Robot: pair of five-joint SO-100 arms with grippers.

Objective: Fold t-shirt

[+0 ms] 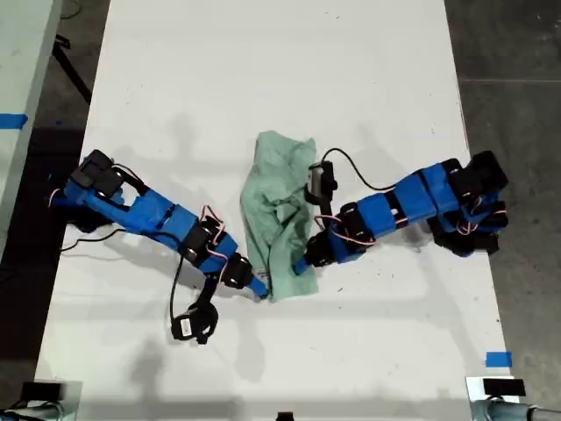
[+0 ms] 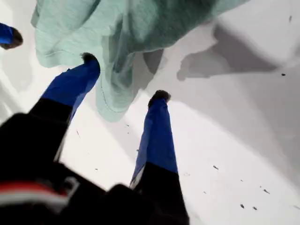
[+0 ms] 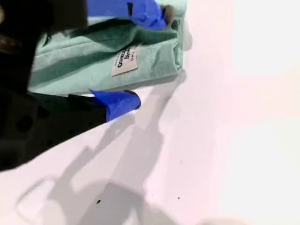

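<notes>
The pale mint-green t-shirt (image 1: 279, 215) lies bunched in a narrow strip at the middle of the white table. My first gripper (image 1: 257, 288) (image 2: 124, 77) comes in from the exterior view's left. It stands open at the shirt's near corner, with a hem of the t-shirt (image 2: 112, 93) hanging between its blue fingers (image 2: 157, 136). My second gripper (image 1: 302, 263) (image 3: 149, 57) reaches in from the exterior view's right. Its jaws press a folded layer of the t-shirt (image 3: 93, 61) from both sides, and a white neck label (image 3: 124, 61) shows between them.
The white table (image 1: 280, 70) carries the two blue arms and the shirt. Dark floor borders it on both sides of the exterior view. Blue tape marks (image 1: 498, 359) sit near the table's near corner at the exterior view's right.
</notes>
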